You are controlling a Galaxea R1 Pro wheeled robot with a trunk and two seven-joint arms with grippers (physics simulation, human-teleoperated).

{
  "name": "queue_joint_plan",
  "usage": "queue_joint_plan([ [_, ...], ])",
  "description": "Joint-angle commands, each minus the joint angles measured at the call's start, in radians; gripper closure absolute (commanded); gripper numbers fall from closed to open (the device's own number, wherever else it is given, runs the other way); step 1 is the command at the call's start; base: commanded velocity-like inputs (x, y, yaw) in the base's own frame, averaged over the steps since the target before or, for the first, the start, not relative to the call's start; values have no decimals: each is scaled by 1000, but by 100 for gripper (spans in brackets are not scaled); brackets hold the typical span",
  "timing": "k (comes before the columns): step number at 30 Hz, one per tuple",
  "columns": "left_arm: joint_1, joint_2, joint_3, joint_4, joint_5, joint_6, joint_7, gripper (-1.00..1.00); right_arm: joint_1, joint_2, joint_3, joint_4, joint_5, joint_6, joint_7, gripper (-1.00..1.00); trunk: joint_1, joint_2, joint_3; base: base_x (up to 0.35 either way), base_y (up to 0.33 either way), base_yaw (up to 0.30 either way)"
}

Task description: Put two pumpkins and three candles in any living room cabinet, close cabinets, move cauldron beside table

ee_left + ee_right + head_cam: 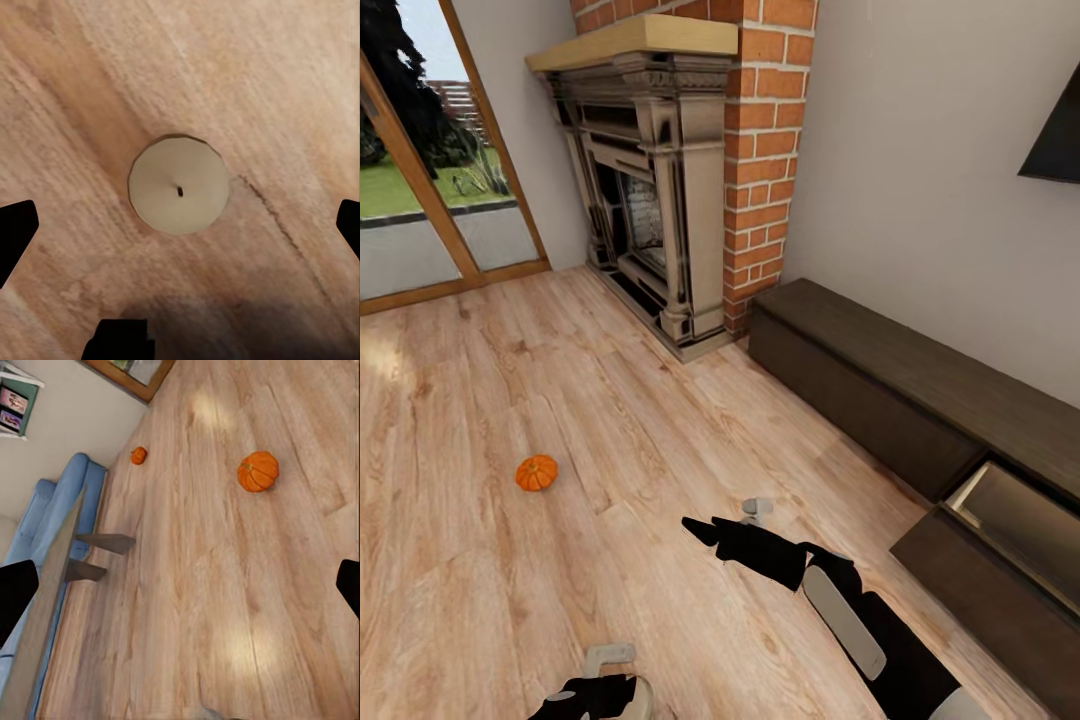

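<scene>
The right arm reaches forward and left from the near right of the head view, black with a pale panel, ending in the right gripper (700, 528) low over the wooden floor (480, 560); in its wrist view the two dark fingertips (15, 596) sit at opposite edges, so the jaws stand wide apart and hold nothing. The left gripper (595, 690) is at the near edge, pointing down at the floor; its wrist view shows its fingertips (15, 232) spread far apart, on either side of one round cream candle (178, 184) seen from above, wick in the middle, standing on the floor and touched by neither finger.

Two pumpkins are seen: one pumpkin (536, 472) lies on the open floor to the left, well apart from both grippers; a second, farther pumpkin (138, 455) lies near a blue sofa (64, 510). The table (45, 607) stands just beside the sofa.

The cabinet (880, 370) runs along the right wall beside a brick fireplace (660, 200); one drawer (1000, 560) at its near end is pulled open, its pale interior visible.
</scene>
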Motion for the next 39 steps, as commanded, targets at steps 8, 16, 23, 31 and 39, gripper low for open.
queue_joint_plan([
  [8,0,0,-8,-2,10,5,4,-100,-1,0,-5,-14,-5,7,-18,-100,31,-57,-26,0,0,0],
  [16,0,0,-8,-2,10,4,4,-100,-1,-1,-6,-13,-7,8,-18,-100,61,-113,-51,0,0,0],
  [23,-1,-1,-10,-12,8,5,11,-100,-1,-2,-5,-15,-12,9,-18,-100,88,-162,-73,0,0,0],
  [31,-7,-2,-10,-114,9,18,19,-100,-1,-2,-5,-23,-15,11,-18,-100,119,-218,-98,0,0,0],
  [39,-6,1,-6,-121,18,8,20,-100,-1,-2,-5,-21,-17,11,-18,-100,149,-274,-123,0,0,0],
])
